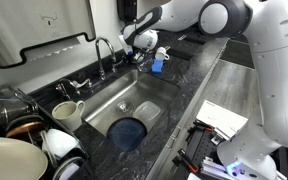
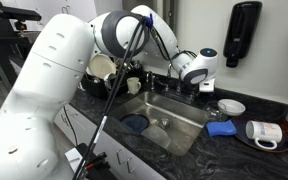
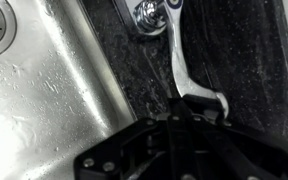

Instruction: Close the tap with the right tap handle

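The tap [image 1: 103, 48] is a slim chrome gooseneck faucet that stands behind the steel sink [image 1: 134, 95]. The right tap handle [image 3: 180, 62] is a short chrome lever. In the wrist view it runs from its round base at the top down to a flared tip. My gripper [image 3: 181, 112] has its dark fingers together, and their tips touch the lever's tip. In both exterior views the gripper [image 1: 140, 41] [image 2: 198, 86] is low over the counter behind the sink, right of the spout. It hides the handle there.
A blue object [image 1: 157, 65] [image 2: 220, 128] lies on the dark counter beside the sink. A mug [image 1: 69, 112] and stacked dishes [image 1: 24, 140] crowd one end. A white plate [image 2: 231, 105] and a mug [image 2: 258, 131] sit at the other end. A blue item lies in the sink beside the drain [image 1: 130, 131].
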`<control>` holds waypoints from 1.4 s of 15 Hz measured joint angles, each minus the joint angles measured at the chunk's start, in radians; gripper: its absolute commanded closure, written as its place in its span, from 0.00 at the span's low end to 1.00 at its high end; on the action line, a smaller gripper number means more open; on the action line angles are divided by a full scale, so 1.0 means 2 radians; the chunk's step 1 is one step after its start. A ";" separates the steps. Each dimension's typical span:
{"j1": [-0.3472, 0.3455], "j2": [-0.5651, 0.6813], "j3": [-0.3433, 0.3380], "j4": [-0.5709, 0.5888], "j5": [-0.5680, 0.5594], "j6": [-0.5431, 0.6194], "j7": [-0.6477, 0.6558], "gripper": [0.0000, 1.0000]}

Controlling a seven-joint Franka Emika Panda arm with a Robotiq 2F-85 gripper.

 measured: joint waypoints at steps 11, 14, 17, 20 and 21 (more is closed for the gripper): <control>0.035 -0.059 -0.008 0.000 -0.098 -0.193 0.046 1.00; 0.061 -0.091 -0.016 -0.022 -0.156 -0.240 0.098 1.00; 0.083 -0.129 -0.018 -0.063 -0.201 -0.247 0.136 1.00; 0.093 -0.172 -0.018 -0.110 -0.238 -0.245 0.173 1.00; 0.098 -0.188 -0.017 -0.128 -0.248 -0.244 0.186 1.00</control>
